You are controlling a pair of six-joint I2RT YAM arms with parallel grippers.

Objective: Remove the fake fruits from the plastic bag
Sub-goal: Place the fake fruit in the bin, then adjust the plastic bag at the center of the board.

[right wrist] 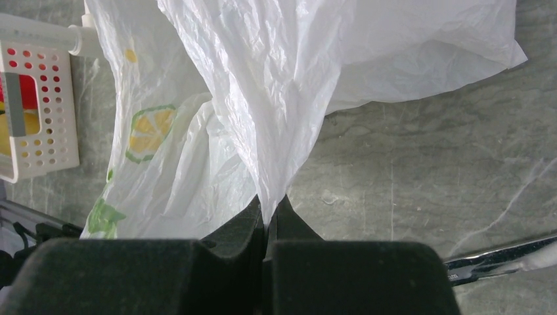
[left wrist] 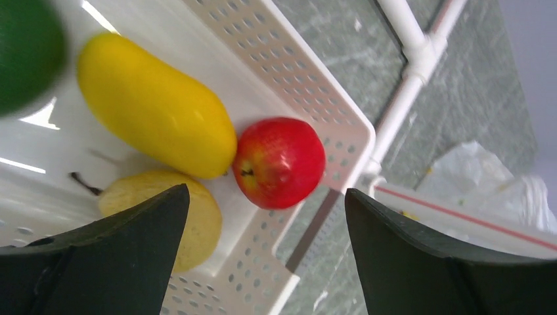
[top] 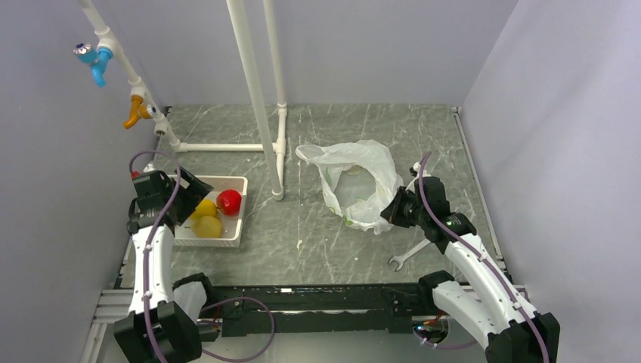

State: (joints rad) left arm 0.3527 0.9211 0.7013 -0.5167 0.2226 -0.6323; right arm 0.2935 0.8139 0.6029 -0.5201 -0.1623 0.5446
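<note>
The white plastic bag [top: 355,181] lies crumpled at the table's middle right. My right gripper [top: 394,209] is shut on its near edge; in the right wrist view the fingertips [right wrist: 270,200] pinch a fold of the bag [right wrist: 263,98]. What is inside the bag is hidden. My left gripper [top: 185,195] is open and empty over the white tray [top: 240,181]. In the left wrist view [left wrist: 266,193] the tray [left wrist: 341,125] holds a red fruit [left wrist: 279,161], a yellow oblong fruit [left wrist: 154,105], a yellow-green fruit [left wrist: 194,223] and a dark green fruit [left wrist: 26,52].
A white pipe frame [top: 257,98] stands between tray and bag, its foot close to the tray's far corner. A wrench [top: 408,253] lies near the right arm. Blue [top: 94,60] and orange [top: 136,112] taps hang on the left wall pipe. Grey walls close three sides.
</note>
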